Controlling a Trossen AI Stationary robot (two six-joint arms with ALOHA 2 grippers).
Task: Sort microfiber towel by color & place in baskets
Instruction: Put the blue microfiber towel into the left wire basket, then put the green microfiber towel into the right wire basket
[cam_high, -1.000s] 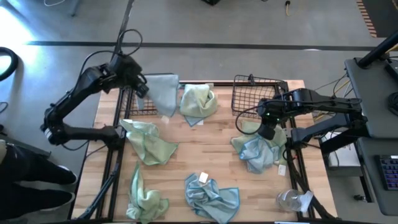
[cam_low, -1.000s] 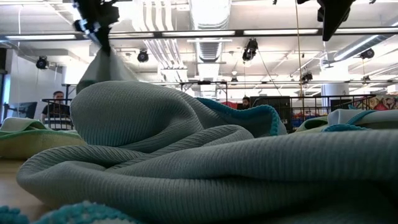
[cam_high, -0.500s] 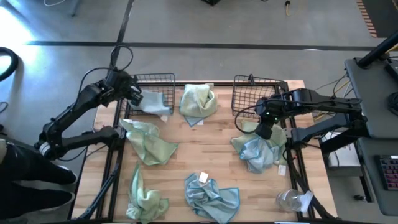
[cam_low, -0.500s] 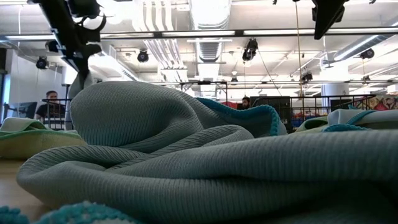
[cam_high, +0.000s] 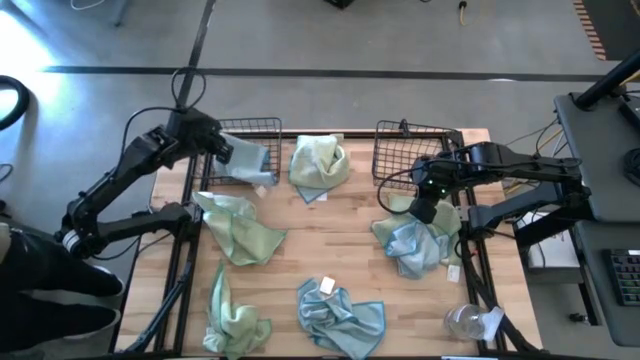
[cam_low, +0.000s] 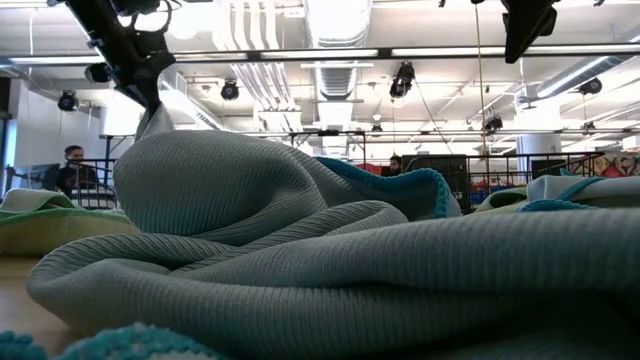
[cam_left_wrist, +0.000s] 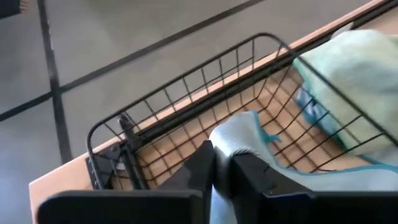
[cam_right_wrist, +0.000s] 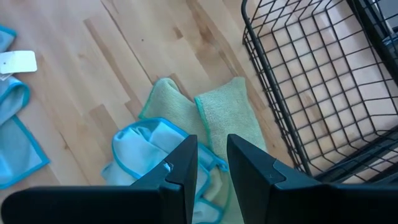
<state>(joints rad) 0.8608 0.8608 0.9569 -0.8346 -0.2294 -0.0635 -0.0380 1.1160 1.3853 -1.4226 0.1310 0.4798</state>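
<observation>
My left gripper (cam_high: 226, 150) is over the left wire basket (cam_high: 262, 125) at the table's far left, shut on a light blue towel (cam_high: 250, 162). In the low view that gripper (cam_low: 150, 98) stands above the towel's peak (cam_low: 152, 122). My right gripper (cam_high: 425, 211) hovers open over a pile of blue and green towels (cam_high: 412, 243), just near of the right basket (cam_high: 412, 150). Its wrist view looks down on a green towel (cam_right_wrist: 227, 112) and a blue one (cam_right_wrist: 140, 149). More loose towels lie on the table: green (cam_high: 320, 162), green (cam_high: 240, 230), green (cam_high: 236, 322), blue (cam_high: 340, 317). My left gripper pinches a bunched fold of the light blue towel (cam_left_wrist: 225, 144) between its two fingers (cam_left_wrist: 200, 167), coming from above and slanting down. The towel hangs below the fingers, and its lower part (cam_left_wrist: 273, 146) lies slack on the floor of the left basket (cam_left_wrist: 186, 68).
A clear plastic wrapper (cam_high: 472, 322) lies at the near right corner. A blue towel (cam_low: 330, 260) close to the low camera fills most of that view. The wooden table shows bare boards (cam_high: 340, 235) in its middle. People stand beyond the table in the room.
My left gripper has come down toward the left basket and shifted slightly toward the table's left edge, still shut on the blue towel. The towel, hanging free over the basket before, now has its lower part bunched inside the basket.
</observation>
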